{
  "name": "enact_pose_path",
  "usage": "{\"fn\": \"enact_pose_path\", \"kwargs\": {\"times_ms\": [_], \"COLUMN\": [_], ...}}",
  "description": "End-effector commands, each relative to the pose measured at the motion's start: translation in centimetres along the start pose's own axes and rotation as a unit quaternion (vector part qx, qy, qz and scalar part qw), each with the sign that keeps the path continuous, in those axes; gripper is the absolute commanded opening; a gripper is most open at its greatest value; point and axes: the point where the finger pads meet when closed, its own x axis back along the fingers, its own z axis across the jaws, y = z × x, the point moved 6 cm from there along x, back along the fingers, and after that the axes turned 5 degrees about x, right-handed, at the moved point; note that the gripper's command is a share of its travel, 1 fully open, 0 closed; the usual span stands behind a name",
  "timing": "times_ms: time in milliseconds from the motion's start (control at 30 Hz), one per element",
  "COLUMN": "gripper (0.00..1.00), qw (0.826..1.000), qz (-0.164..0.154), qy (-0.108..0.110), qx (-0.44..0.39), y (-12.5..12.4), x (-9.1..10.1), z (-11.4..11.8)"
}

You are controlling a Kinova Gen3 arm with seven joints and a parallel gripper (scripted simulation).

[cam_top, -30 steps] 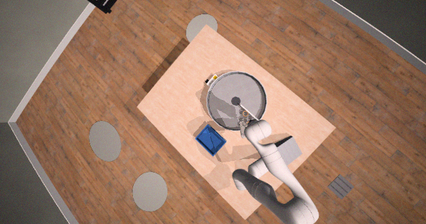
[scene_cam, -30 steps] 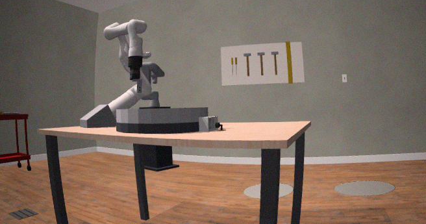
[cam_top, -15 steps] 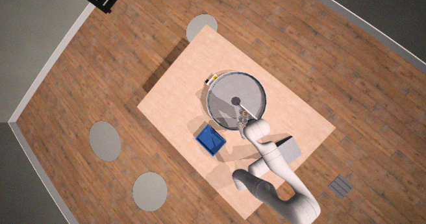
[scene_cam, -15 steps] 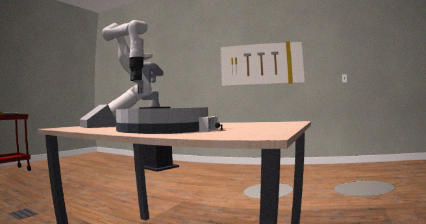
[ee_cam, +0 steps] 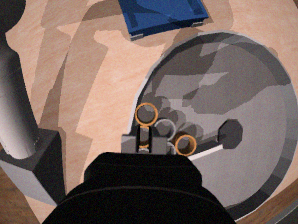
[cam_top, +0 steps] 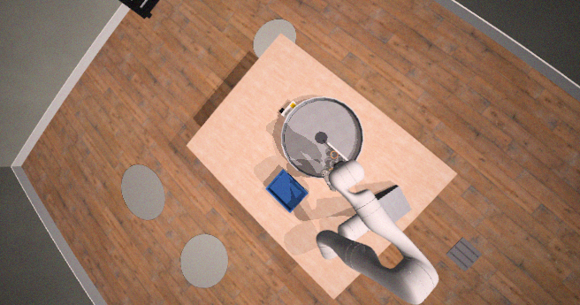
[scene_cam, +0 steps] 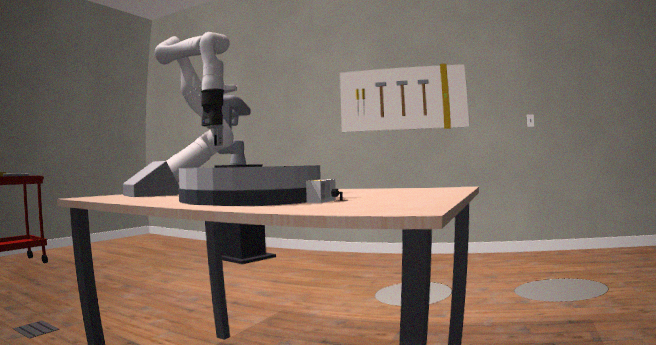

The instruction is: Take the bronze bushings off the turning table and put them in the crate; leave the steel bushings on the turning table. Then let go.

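My gripper (scene_cam: 218,139) (ee_cam: 144,135) is partly open and empty, pointing down high above the near edge of the turning table (cam_top: 340,115) (scene_cam: 250,180) (ee_cam: 267,95). In the wrist view a bronze bushing (ee_cam: 144,127) shows below, between the fingers and partly hidden by them. Another bronze bushing (ee_cam: 146,104) stands just beyond it. A third bronze bushing (ee_cam: 185,135) is to the right. A steel bushing (ee_cam: 165,119) lies between them, and another steel bushing (ee_cam: 171,145) is mostly hidden behind the right finger. The blue crate (cam_top: 286,189) (ee_cam: 165,15) shows no bushing inside.
A pale straight bar (cam_top: 337,150) (ee_cam: 206,153) runs from the dark hub (cam_top: 321,137) (ee_cam: 230,134) beside the bushings. The turning table has a raised rim. A small box (cam_top: 289,108) (scene_cam: 320,191) stands at its outer side. The arm's grey wedge base (cam_top: 394,202) (scene_cam: 151,179) is nearby.
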Motion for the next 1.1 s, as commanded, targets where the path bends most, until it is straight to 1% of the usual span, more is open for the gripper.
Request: {"fn": "enact_pose_path", "kwargs": {"times_ms": [0, 67, 167, 567, 633, 733, 1067], "gripper": [0.34, 0.34, 0.34, 0.34, 0.34, 0.34, 0.34], "qw": [1.0, 0.999, 0.992, 0.992, 0.985, 0.969, 0.969], "qz": [0.0, 0.0, 0.0, 0.0, -0.002, -0.002, -0.002], "qy": [0.0, 0.0, 0.0, 0.0, 0.0, 0.0, 0.0], "qx": [0.0, 0.05, 0.124, 0.124, 0.173, 0.245, 0.245], "y": [0.0, -0.2, -0.6, -0.6, -0.9, -1.3, -1.3], "x": [0.0, -0.2, -0.5, -0.5, -0.7, -1.0, -1.0], "z": [0.0, 0.1, 0.2, 0.2, 0.3, 0.4, 0.4]}}
